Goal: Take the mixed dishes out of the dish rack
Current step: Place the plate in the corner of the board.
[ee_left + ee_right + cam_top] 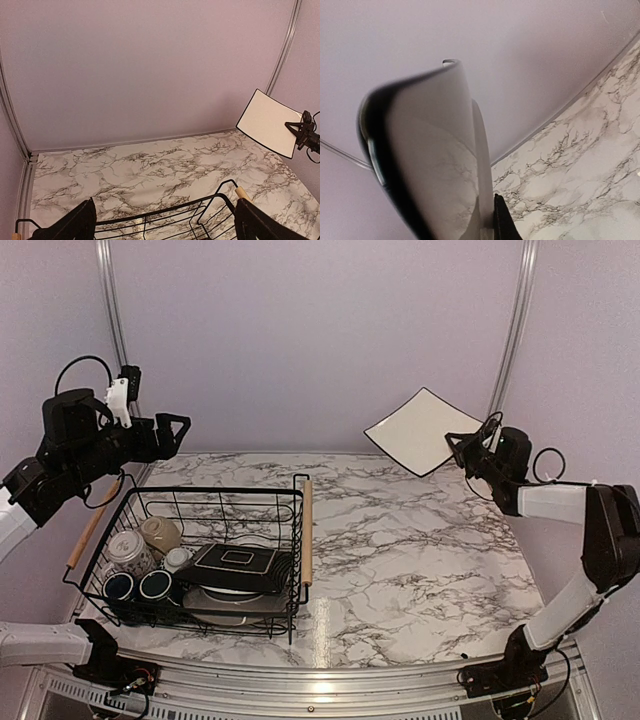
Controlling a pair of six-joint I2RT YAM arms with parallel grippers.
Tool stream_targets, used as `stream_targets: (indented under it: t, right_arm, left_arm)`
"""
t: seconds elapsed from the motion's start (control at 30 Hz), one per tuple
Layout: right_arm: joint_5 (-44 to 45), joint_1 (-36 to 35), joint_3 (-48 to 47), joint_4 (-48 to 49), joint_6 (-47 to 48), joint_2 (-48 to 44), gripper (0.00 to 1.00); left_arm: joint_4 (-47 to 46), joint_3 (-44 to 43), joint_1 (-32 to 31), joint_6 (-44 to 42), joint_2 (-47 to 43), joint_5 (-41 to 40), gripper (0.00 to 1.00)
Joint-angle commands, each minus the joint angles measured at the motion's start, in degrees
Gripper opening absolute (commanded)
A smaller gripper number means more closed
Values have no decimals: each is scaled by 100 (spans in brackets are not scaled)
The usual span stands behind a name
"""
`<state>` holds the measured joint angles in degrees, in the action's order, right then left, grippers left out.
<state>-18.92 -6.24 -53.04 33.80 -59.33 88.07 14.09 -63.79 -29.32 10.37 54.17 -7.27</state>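
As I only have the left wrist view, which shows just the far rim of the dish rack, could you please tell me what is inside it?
Observer: At the left end of the dish rack, the top view shows a cluster of mugs: a tan mug, a patterned mug and two dark-blue mugs nearest the arms.
Operator: Thank you. Are there any plates in there as well?
Observer: Yes. A black square plate lies flat on top of a stack of round plates towards the right end.
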Motion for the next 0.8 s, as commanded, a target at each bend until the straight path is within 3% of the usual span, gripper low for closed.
stream_targets:
  t: [0.0, 0.3, 0.47, 0.63, 0.77]
  right_arm:
    - [290, 301, 290, 889, -799, -160, 0]
    - [1119, 456, 888, 2276, -1283, 1071, 0]
    - [1113, 559, 1009, 3651, -1707, 2017, 0]
    - [1345, 558, 848, 3599, -1701, 2616, 0]
    - [1456, 562, 482, 2530, -1343, 2809, 2]
  left_arm:
    - [-50, 81, 13, 226, 81, 348, 99]
    - [-173, 354, 14, 646, -37, 694, 99]
    - [-89, 431, 11, 640, -48, 848, 99]
    - [36, 472, 14, 626, 26, 965, 99]
    - [327, 455, 13, 534, 149, 1003, 99]
